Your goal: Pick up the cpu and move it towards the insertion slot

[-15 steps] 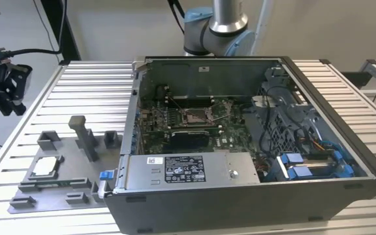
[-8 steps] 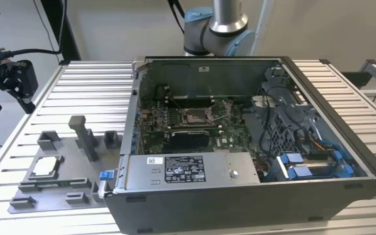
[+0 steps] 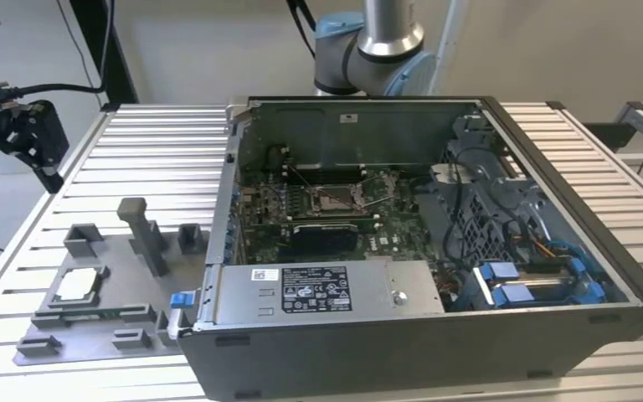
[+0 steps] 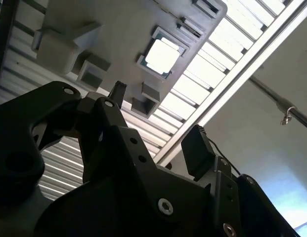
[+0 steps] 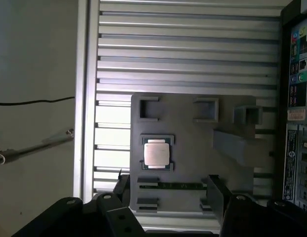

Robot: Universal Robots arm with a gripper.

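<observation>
CPU (image 3: 79,285) is seen lying flat in a square recess of the grey fixture plate (image 3: 131,295) on the bench (image 3: 154,155), at the lower left of the exterior view, untouched. The end effector (image 5: 168,183) is held clear of it, with its fingers (image 5: 216,195) spread apart and nothing gripped. The insertion slot (image 3: 333,197) is located inside the open computer case (image 3: 411,356), well apart from the CPU.
</observation>
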